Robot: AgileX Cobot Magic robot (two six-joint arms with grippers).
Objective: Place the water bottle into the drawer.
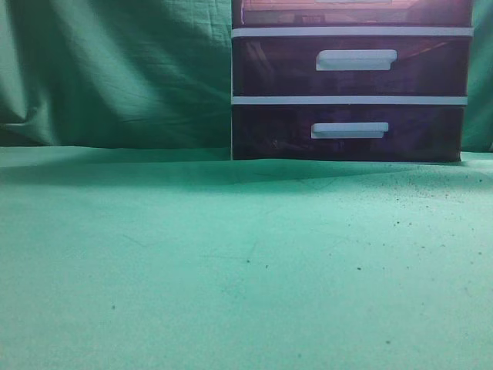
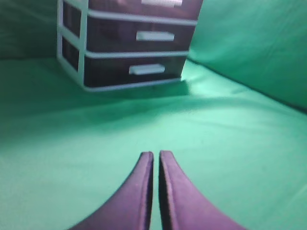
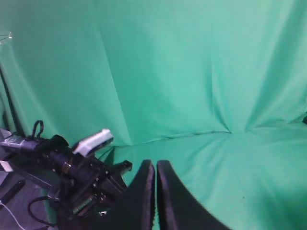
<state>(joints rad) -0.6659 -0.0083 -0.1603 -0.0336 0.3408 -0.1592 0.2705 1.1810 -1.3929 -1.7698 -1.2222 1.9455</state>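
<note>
1. Drawer (image 1: 350,13) sits at the very top right of the exterior view, a pinkish-brown strip mostly cut off by the frame edge. It looks pushed in flush with the white frame.
2. Water bottle doesn't show up in any of the three views, so I can't tell where it is.
3. Under it are two darker drawers, the middle one (image 1: 350,65) and the bottom one (image 1: 347,132), each with a white bar handle. The whole drawer unit (image 2: 127,45) stands on the green cloth surface (image 1: 231,262), upper left of centre in the left wrist view.
4. Left gripper (image 2: 156,160): the fingers (image 2: 141,191) are clenched together with only a thin slit between them, nothing in between, low centre of that frame, well apart from the unit.
5. Right gripper (image 3: 156,167): same deal, fingers (image 3: 141,196) pressed together on nothing, pointing at the green backdrop (image 3: 192,72).
6. Lower left of the right wrist view has the other robot arm (image 3: 72,177), dark with cables.
</note>
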